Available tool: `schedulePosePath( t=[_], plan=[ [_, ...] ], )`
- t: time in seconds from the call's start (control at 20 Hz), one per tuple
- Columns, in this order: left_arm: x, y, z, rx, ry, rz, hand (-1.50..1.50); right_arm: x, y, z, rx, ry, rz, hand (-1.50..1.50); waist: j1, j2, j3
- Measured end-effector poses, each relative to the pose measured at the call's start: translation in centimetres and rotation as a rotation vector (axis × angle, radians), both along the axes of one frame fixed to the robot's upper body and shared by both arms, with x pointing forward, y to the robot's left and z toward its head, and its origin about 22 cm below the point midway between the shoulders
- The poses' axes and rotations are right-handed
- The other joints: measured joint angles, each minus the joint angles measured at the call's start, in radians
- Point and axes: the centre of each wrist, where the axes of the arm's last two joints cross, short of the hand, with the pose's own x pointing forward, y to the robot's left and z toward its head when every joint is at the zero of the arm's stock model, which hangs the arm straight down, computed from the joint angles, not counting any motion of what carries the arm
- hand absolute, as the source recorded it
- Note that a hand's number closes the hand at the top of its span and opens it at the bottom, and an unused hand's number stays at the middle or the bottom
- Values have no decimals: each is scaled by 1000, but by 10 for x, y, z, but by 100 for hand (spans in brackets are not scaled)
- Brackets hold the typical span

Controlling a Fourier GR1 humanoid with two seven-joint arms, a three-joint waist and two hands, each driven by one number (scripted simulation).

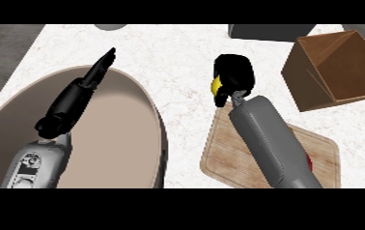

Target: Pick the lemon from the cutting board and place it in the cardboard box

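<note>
Carrying the lemon, the right hand has its fingers curled round the fruit, so only a sliver of yellow shows at the hand's nine o'clock side. The hand sits above the white counter, off the wooden cutting board, which lies toward six o'clock from it, partly under the grey forearm. The open cardboard box stands at three o'clock of the hand, near but apart. By this showing the pick is done; what is left is the sweep toward three o'clock, over the box's opening, and the release. The left hand rests with straight fingers above a large tan bowl at the view's nine o'clock.
</note>
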Motion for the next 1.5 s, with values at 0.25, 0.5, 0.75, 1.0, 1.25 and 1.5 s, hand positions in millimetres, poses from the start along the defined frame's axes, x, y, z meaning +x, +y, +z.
schedulePosePath(
  t=[0.25,0.5,0.75,1.0,1.25,1.5],
  plan=[
    [1,-2,-3,3,6,7,0,36,13,37,-40,-153,2,150,-12,-5,-1],
    [4,3,-4,8,15,30,0,54,29,69,-16,-292,-79,150,-33,-13,-2],
    [0,10,-5,4,12,33,0,68,14,104,89,-440,-296,150,-43,-17,-2],
    [-1,15,-6,3,13,45,0,82,-21,121,135,-521,-472,150,-54,-19,-2],
    [-3,20,-7,2,18,58,0,91,-71,126,155,-551,-590,150,-61,-21,-2],
    [-3,19,-9,0,14,63,0,96,-117,124,82,-472,-644,150,-66,-22,-1]
  ],
)
